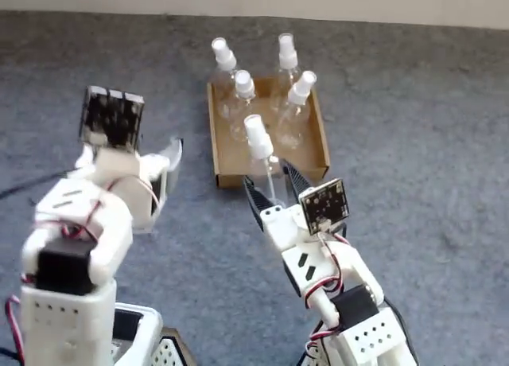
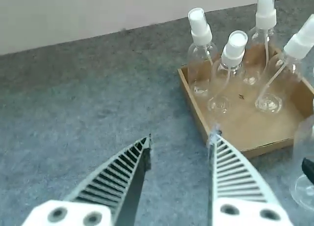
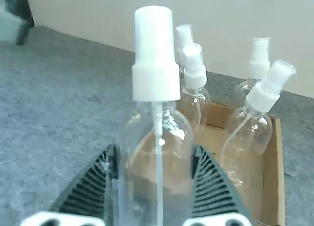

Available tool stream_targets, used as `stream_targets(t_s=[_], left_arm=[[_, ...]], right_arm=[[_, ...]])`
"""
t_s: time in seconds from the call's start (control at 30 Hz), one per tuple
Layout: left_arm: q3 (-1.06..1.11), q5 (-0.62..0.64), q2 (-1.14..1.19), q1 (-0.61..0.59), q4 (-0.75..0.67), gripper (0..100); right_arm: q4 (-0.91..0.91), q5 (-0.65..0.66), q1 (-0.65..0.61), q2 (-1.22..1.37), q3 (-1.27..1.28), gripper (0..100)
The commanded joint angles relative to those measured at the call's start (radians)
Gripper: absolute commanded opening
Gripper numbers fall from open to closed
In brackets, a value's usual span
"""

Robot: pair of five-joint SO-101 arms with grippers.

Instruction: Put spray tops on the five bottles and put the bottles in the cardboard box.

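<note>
Between the dark jaws of the right gripper (image 3: 156, 159), clamped on the clear body of the fifth bottle (image 3: 156, 132), with the white spray top (image 3: 156, 59) already seated and upright. Held just near of the cardboard box (image 1: 213, 135), against its near wall; hard to tell whether resting on the grey carpet (image 1: 413, 143) or lifted off it. Farther in, four other bottles (image 1: 241, 103), all capped, gathered in the far half of the box, the one at the right leaning. Off to the left, left gripper (image 2: 179, 140) partly open above the carpet, holding nothing. Likely the last placement: raise enough to clear the near wall, carry a little farther, lower onto the bare near floor of the box, steer wide of the leaning top, and release only once standing firm.
</note>
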Motion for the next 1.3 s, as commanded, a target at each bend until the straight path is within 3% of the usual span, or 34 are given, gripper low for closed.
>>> stream_targets(t_s=[0.0,0.13,0.3,0.5,0.77,0.9,1.27], left_arm=[[0.286,0.012,-0.251,0.016,-0.132,19],[0.430,0.012,-0.403,0.059,-0.140,24],[0.512,0.012,-0.427,0.105,-0.141,25],[0.527,0.012,-0.437,0.174,-0.138,25],[0.529,0.012,-0.438,0.176,-0.135,25],[0.547,0.012,-0.438,0.174,-0.143,25],[0.639,0.011,-0.438,0.166,-0.270,25]], right_arm=[[-0.030,-0.011,0.016,0.150,-0.182,0.5],[-0.030,-0.012,-0.031,0.395,-0.355,0.5],[-0.030,-0.012,-0.117,0.664,-0.550,0.5],[-0.030,-0.049,-0.179,0.796,-0.687,0.5],[-0.030,-0.080,-0.185,0.802,-0.708,0.5],[-0.030,-0.176,-0.203,0.742,-0.705,0.5],[0.133,-0.137,-0.220,0.444,-0.616,0.5]])
